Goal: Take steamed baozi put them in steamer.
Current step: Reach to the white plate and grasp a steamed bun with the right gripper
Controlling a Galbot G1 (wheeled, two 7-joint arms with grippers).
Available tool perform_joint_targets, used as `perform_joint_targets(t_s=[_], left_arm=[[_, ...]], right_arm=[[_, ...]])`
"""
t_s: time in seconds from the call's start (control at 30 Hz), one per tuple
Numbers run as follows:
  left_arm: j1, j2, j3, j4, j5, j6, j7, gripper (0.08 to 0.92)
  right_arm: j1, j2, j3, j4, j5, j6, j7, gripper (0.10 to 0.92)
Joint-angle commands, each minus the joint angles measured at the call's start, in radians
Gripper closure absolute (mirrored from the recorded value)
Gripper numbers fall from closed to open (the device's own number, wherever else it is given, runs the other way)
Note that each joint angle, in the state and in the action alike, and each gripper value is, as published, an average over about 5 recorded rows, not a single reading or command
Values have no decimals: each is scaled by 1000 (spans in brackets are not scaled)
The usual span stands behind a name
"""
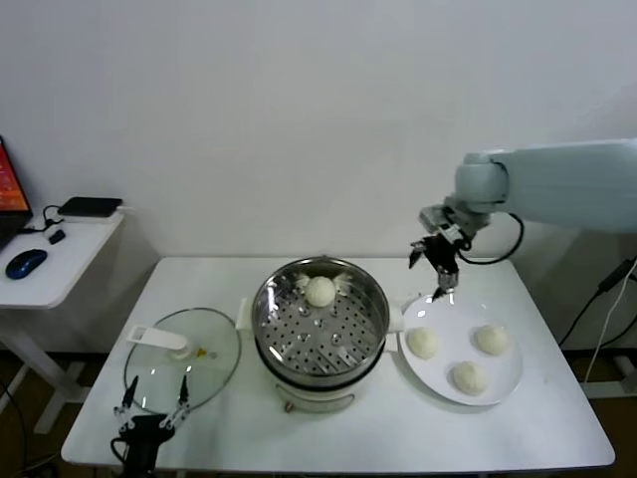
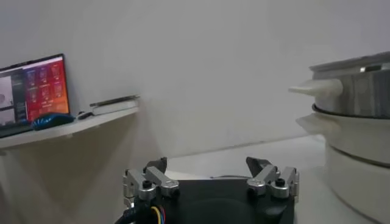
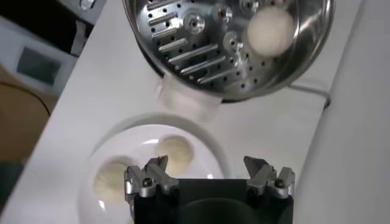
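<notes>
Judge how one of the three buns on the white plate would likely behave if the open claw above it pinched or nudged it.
The buns look smooth, matte and puffy, so probably soft: a hard pinch from the right claw may dent one. Being rounded, one might roll on the plate if nudged. Likely light for its size, as steamed dough.

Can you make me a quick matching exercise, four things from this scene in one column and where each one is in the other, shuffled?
Things:
1. glass lid
2. lone baozi
3. right gripper
4. computer mouse

Places:
A. inside the steamer
B. on the side desk to the left
C. flat on the table left of the steamer
D. open above the far edge of the white plate

Pairs: 1-C, 2-A, 3-D, 4-B
</notes>
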Motion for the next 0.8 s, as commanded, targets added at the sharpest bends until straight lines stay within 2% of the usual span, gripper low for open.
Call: perform_joint_targets(t_s=[0.03, 0.33, 0.8], left_arm=[[1, -34, -3, 3, 0, -1, 1, 177], [0, -45, -3, 13, 12, 0, 1, 177], [-3, -49, -9, 28, 24, -2, 2, 177]], right_arm=[[-151, -115, 45, 64, -22, -231, 67, 203], [-375, -87, 223, -70, -178, -265, 120, 203], [-551, -61, 338, -189, -238, -256, 134, 203]])
